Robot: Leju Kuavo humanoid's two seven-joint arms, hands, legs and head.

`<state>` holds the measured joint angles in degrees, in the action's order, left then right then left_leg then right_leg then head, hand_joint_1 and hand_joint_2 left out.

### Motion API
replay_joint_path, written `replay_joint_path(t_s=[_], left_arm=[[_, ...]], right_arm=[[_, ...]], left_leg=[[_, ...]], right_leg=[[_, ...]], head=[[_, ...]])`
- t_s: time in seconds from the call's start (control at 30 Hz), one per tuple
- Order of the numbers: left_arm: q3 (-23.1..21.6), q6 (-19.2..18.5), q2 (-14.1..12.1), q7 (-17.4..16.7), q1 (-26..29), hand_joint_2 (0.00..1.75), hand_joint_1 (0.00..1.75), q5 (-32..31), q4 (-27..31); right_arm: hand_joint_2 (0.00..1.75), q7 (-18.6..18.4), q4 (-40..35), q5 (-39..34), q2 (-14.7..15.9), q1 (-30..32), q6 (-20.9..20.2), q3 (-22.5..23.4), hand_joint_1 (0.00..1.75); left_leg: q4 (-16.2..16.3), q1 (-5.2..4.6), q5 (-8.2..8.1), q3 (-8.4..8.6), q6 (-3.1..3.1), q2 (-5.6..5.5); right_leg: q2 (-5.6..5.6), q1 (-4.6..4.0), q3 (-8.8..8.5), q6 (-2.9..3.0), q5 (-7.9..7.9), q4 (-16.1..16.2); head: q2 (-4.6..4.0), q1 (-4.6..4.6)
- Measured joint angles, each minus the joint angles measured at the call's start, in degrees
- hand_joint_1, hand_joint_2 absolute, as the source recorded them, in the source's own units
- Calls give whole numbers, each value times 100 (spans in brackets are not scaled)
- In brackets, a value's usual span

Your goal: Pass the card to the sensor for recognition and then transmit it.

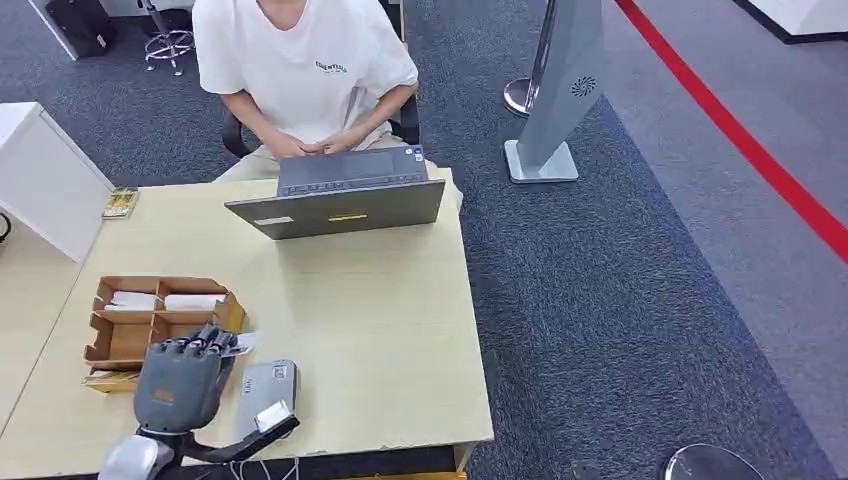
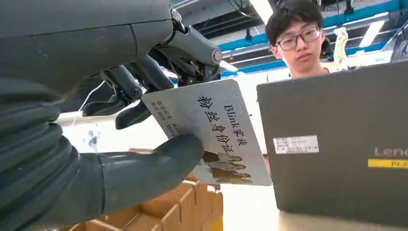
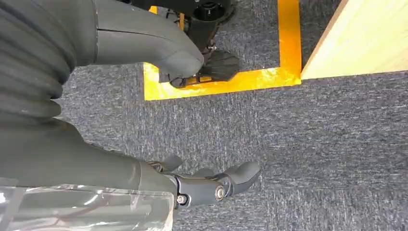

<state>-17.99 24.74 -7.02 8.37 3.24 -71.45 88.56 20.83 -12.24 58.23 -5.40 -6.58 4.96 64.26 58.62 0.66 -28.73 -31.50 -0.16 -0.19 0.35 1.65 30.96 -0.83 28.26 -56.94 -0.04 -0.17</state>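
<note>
Card (image 2: 219,134) pinched by left hand (image 1: 185,375) | sensor (image 1: 265,392) beside | laptop (image 1: 340,195) beyond

A pale wooden table (image 1: 380,330) serves as the landmark. At its far edge stands an open grey laptop (image 1: 340,200), its lid back facing the near side. Behind the laptop sits a person (image 1: 300,70) in a white T-shirt on a black chair. A brown cardboard organiser (image 1: 125,325) lies at the table's near left part. Right of the table, a grey floor stand (image 1: 555,100) rises from dark carpet (image 1: 620,300), beside a red floor line (image 1: 740,130).
</note>
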Motion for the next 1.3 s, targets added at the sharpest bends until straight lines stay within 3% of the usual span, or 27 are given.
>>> replay_joint_path(t_s=[0.97,1.3], left_arm=[[0,39,146,42,375,175,175,-2,-737],[-7,-31,140,-120,412,175,175,101,-804]], right_arm=[[175,-59,2,15,-22,6,11,0,0],[175,-103,2,59,-46,6,37,0,0]], left_leg=[[0,0,0,0,0,0],[0,0,0,0,0,0]], right_leg=[[-1,0,0,0,0,0],[-1,0,0,0,0,0]], head=[[0,0],[-2,0]])
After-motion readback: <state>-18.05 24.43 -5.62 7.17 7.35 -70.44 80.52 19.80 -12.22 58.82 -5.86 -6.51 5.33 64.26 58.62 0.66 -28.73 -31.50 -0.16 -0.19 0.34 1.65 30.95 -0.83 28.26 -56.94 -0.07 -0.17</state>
